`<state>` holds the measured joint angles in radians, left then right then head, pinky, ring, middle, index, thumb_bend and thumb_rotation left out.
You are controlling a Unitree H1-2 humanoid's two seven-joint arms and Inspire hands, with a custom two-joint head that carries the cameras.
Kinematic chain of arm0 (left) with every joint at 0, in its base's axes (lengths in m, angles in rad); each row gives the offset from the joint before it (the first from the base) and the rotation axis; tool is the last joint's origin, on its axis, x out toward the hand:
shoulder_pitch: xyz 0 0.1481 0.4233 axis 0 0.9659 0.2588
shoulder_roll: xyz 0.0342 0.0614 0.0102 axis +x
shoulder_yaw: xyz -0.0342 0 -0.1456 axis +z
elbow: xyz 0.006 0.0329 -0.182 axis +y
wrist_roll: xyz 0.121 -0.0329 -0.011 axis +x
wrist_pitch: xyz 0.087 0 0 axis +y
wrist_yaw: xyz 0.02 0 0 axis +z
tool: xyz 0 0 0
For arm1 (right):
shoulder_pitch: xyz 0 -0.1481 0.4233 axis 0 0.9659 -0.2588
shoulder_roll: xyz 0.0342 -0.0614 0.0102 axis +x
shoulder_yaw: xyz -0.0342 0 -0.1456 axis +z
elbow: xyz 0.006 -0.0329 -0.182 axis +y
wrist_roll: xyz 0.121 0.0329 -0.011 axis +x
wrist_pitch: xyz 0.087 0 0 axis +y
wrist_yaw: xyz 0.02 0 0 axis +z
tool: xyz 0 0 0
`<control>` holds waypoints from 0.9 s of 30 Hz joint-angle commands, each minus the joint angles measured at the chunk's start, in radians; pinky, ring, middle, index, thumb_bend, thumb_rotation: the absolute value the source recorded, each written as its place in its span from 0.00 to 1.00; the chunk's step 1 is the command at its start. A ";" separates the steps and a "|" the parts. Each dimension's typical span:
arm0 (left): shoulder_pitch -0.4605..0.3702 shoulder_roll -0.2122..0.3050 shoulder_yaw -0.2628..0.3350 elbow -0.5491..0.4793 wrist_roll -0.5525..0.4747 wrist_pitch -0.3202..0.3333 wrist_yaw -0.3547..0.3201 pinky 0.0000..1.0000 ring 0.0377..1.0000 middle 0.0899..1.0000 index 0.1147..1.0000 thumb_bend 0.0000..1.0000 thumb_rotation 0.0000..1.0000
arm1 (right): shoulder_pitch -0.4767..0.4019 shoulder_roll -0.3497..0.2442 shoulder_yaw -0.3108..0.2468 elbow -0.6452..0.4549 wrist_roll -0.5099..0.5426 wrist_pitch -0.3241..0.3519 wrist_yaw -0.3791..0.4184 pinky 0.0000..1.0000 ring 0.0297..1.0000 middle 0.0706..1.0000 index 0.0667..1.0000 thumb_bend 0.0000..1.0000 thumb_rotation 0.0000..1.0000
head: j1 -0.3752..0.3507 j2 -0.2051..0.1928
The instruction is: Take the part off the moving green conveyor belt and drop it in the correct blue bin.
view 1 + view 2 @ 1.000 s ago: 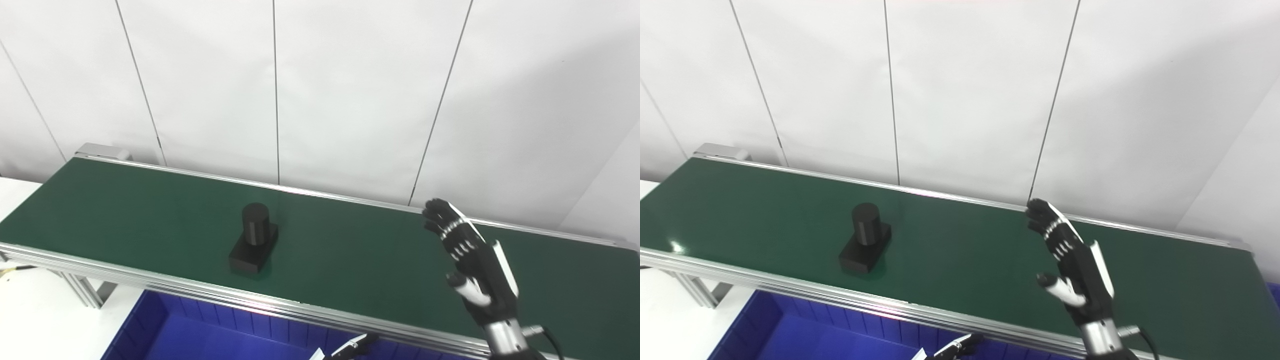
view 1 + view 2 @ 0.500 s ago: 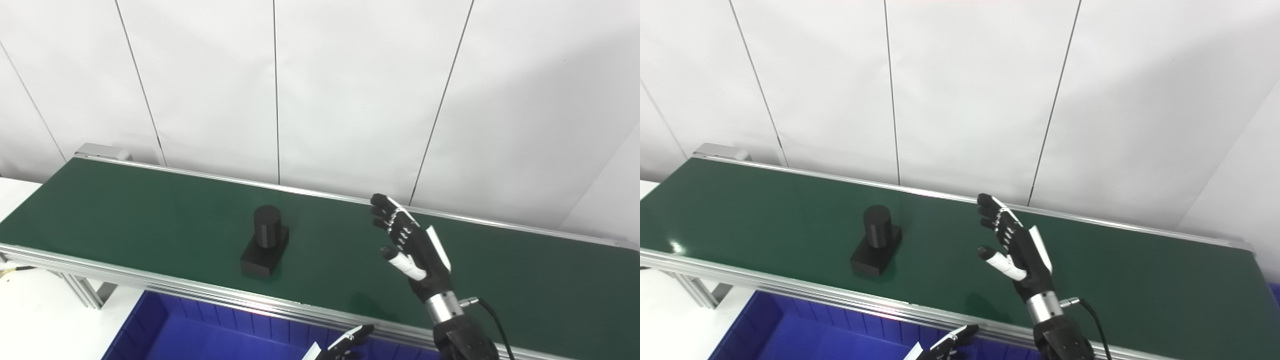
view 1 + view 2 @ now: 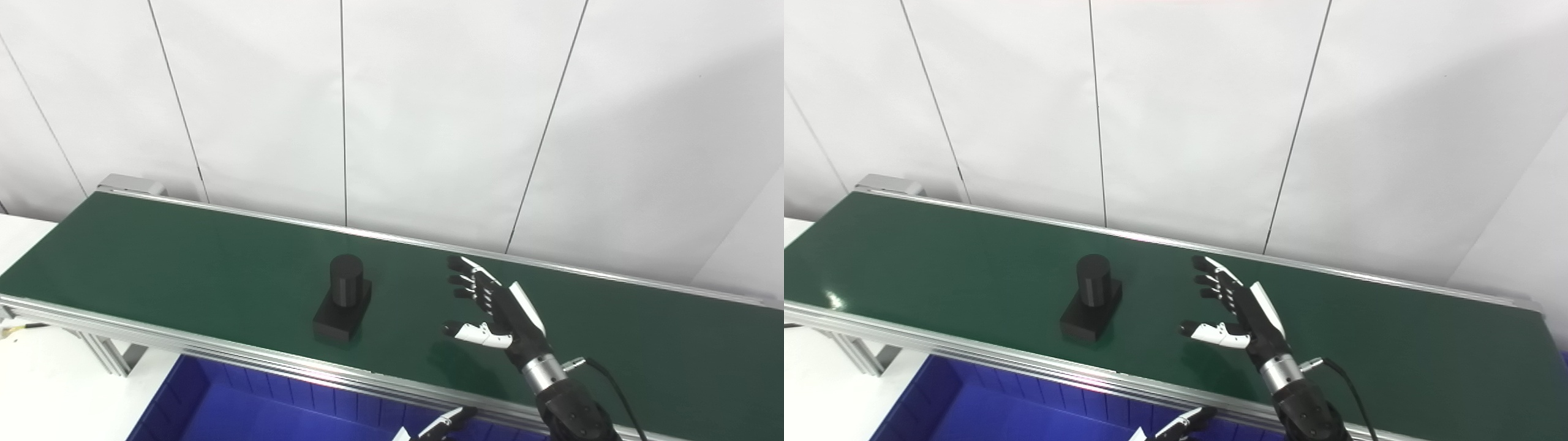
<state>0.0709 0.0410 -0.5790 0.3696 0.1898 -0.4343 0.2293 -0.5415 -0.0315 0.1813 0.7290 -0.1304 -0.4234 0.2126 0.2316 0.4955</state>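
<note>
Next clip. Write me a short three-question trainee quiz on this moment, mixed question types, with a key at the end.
1. True or false: the right robot hand is closed around the black part.
2. Multiple choice: the black part stands on (A) the green belt, (B) the blue bin, (C) the floor.
3. Fill in: seen from the cameras, the blue bin sits on the ____ side of the belt.

Key
1. False: its fingers are spread, and it hovers over the belt to the right of the part, apart from it.
2. A
3. near

Only the fingertips of the left robot hand show at the bottom edge.
</note>
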 commanded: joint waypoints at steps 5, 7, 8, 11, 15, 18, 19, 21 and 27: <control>-0.019 0.004 -0.020 -0.013 0.028 -0.036 0.038 0.82 0.89 0.91 0.88 0.99 0.96 | -0.046 0.030 -0.001 0.011 -0.031 -0.033 -0.078 0.79 0.84 0.88 0.89 0.91 0.34 | -0.017 -0.005; -0.015 0.005 -0.022 -0.020 0.020 -0.036 0.034 0.82 0.89 0.91 0.87 1.00 0.96 | -0.051 0.036 0.003 0.021 -0.045 -0.033 -0.099 0.77 0.84 0.88 0.88 0.92 0.34 | -0.020 -0.005; -0.013 0.006 -0.023 -0.022 0.018 -0.036 0.033 0.82 0.89 0.91 0.87 1.00 0.96 | -0.055 0.040 0.002 0.030 -0.048 -0.032 -0.106 0.77 0.84 0.88 0.88 0.92 0.34 | -0.020 -0.005; -0.011 0.011 -0.028 -0.026 0.017 -0.036 0.038 0.83 0.89 0.91 0.88 0.98 0.96 | -0.071 0.050 0.002 0.048 -0.061 -0.024 -0.125 0.77 0.84 0.89 0.89 0.91 0.33 | -0.027 -0.004; -0.013 0.018 -0.039 -0.024 0.026 -0.036 0.052 0.84 0.90 0.92 0.89 0.99 0.97 | -0.105 0.058 0.004 0.081 -0.073 0.003 -0.139 0.79 0.86 0.90 0.90 0.92 0.33 | -0.027 -0.006; -0.014 0.022 -0.045 -0.030 0.035 -0.036 0.060 0.83 0.90 0.92 0.89 1.00 0.97 | -0.131 0.062 0.015 0.110 -0.104 0.027 -0.165 0.79 0.86 0.90 0.90 0.93 0.36 | -0.027 -0.004; -0.012 0.023 -0.045 -0.034 0.032 -0.036 0.059 0.83 0.90 0.92 0.89 1.00 0.97 | -0.142 0.065 0.018 0.122 -0.115 0.039 -0.178 0.79 0.86 0.90 0.90 0.93 0.37 | -0.029 -0.003; -0.009 0.025 -0.048 -0.040 0.030 -0.036 0.060 0.84 0.90 0.92 0.89 1.00 0.97 | -0.160 0.071 0.025 0.148 -0.132 0.057 -0.200 0.78 0.85 0.90 0.90 0.93 0.38 | -0.031 -0.002; -0.001 0.023 -0.058 -0.045 0.041 -0.036 0.064 0.83 0.90 0.93 0.90 1.00 0.98 | -0.199 0.081 0.034 0.233 -0.149 0.052 -0.223 0.76 0.84 0.91 0.90 0.93 0.32 | -0.027 0.001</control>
<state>0.0707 0.0662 -0.6305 0.3591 0.2107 -0.4343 0.2760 -0.6774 0.0380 0.2142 0.9653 -0.2790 -0.3656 0.0085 0.2055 0.4955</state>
